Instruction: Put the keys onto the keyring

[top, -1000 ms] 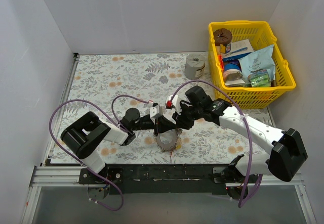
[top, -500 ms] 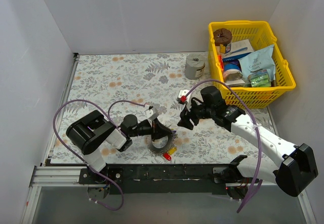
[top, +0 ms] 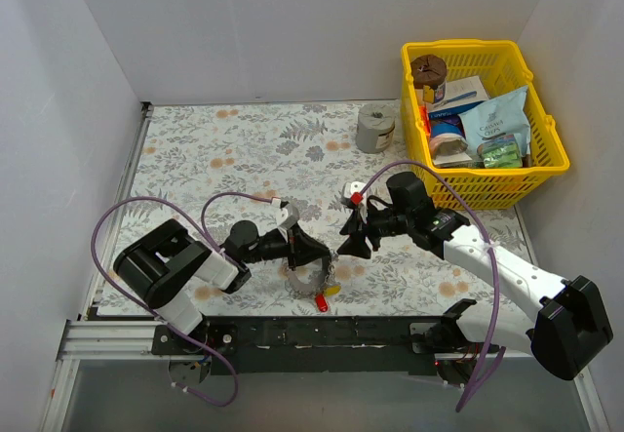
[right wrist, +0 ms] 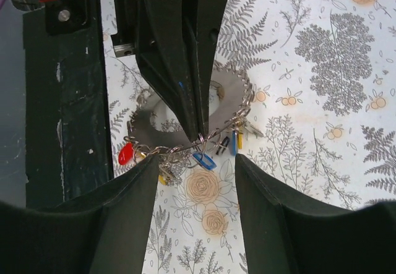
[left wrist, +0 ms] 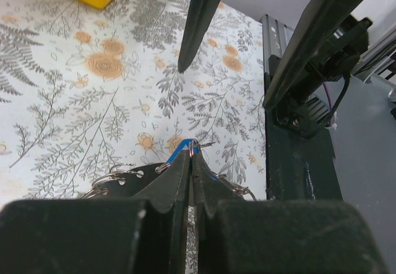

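Low, left gripper [left wrist: 190,161] outstretched — pinching keyring [right wrist: 147,130]

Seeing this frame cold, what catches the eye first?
At front centre, the left gripper is clamped shut on the rim of the grey keyring, with red, blue and yellow keys at that rim. The right gripper hangs open just beside it, pointing at the ring. At the far right stands a bright yellow basket crammed with packets.
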`<state>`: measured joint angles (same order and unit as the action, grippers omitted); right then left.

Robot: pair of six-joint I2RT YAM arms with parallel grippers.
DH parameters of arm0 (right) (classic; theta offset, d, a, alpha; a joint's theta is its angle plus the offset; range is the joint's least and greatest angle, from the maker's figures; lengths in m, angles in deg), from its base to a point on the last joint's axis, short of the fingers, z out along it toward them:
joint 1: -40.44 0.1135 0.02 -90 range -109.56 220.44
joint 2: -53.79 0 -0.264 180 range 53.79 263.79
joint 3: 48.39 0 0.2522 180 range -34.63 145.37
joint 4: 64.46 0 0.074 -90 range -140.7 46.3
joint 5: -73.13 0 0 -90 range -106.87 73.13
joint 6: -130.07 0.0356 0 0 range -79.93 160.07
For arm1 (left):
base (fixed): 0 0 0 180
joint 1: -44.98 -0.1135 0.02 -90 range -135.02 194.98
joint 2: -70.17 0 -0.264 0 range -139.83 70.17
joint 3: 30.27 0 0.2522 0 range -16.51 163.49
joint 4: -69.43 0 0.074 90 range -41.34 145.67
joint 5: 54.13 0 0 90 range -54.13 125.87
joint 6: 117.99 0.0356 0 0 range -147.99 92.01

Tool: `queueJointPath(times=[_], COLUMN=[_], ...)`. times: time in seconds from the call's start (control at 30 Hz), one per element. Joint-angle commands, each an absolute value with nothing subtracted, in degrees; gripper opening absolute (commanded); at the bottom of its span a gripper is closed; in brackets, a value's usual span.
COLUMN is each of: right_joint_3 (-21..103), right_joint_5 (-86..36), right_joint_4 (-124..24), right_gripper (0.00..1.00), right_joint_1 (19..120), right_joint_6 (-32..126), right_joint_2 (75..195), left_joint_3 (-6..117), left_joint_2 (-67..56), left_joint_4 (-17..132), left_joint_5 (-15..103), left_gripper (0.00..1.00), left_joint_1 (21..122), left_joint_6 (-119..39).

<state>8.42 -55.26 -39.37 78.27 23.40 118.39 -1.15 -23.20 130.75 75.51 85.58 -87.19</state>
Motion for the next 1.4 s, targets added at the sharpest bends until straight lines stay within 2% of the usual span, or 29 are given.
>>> queueJointPath(times=[0.0,0.2,0.63,0.9,1.0,1.2,1.37], right_joint_3=[8.26,8.44,8.09,8.09,7.92,7.91,8.00], right_joint_5=[-60.46,-64.32,-67.05,-66.44,-66.26,-65.12,-65.03], right_joint_4=[-44.02,-44.90,-43.85,-43.84,-43.84,-43.93,-44.02], right_gripper=[0.59,0.56,0.30,0.22,0.15,0.07,0.05], right_joint_1=[77.88,77.71,77.18,77.18,77.18,77.18,77.18], right_joint_6=[23.55,23.19,21.96,22.49,22.49,22.84,23.11], right_joint_2=[117.95,119.01,120.94,122.61,123.49,124.46,125.51], left_joint_3=[-1.21,-1.56,-2.71,-2.27,-2.18,-2.18,-1.83], left_joint_2=[-17.21,-12.90,-11.75,-11.48,-11.57,-12.10,-13.24], left_joint_4=[156.66,151.64,151.03,150.76,151.11,152.26,154.10], left_joint_5=[76.56,77.62,77.53,77.53,77.44,77.44,77.79], left_gripper=[0.00,0.00,0.00,0.00,0.00,0.00,0.00], left_joint_1=[85.15,85.06,84.62,84.36,84.36,84.09,84.00], left_joint_6=[-85.82,-83.19,-82.66,-82.92,-83.09,-83.62,-84.94])
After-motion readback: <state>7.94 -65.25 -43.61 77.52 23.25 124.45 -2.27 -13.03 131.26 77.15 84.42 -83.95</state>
